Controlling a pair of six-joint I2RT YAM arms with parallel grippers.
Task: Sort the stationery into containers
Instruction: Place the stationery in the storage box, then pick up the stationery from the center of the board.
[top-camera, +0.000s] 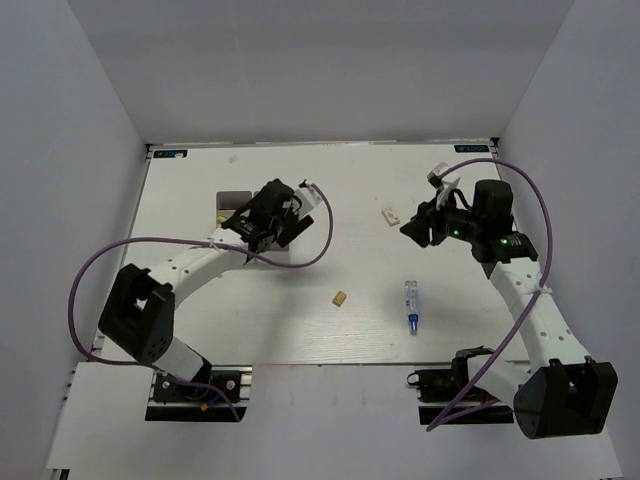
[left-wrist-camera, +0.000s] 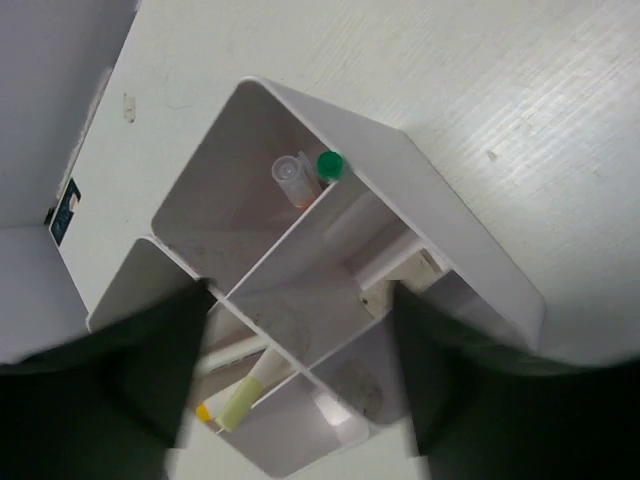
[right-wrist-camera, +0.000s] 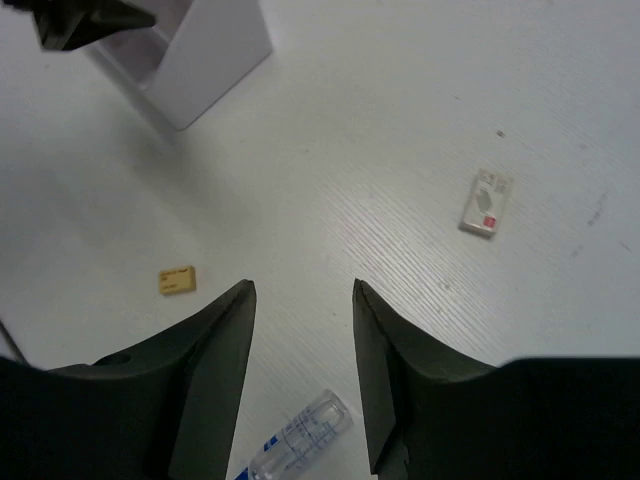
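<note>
The wide white table (top-camera: 350, 190) carries everything. On it, directly under the left gripper (left-wrist-camera: 300, 295), stands the white square plastic box with six compartments (left-wrist-camera: 440, 230). This gripper's jaws are apart and hold nothing. Its two fingers hang over the box, one toward each side. I think the biggest risk is here: if the arm moves sideways while it is low, a finger may catch a wall and push or tip the light box. Some stationery already stands in the compartments, such as a green-capped item (left-wrist-camera: 330, 163) and a pale yellow pen tip (left-wrist-camera: 245, 400).

The right gripper (right-wrist-camera: 300, 292) is also apart and empty, above the bare table.

The clear plastic tube with a blue tip (right-wrist-camera: 295, 440) lies flat, close below this gripper on its base side. It looks round and smooth, so it may roll away from a pinch that is not centred.

The small white eraser block with a red mark (right-wrist-camera: 485, 203) lies a little ahead of the fingers. The small beige eraser block (right-wrist-camera: 177, 280) lies farther off, toward the box. Both are thin and low, so the fingers may scrape the table or miss them.
</note>
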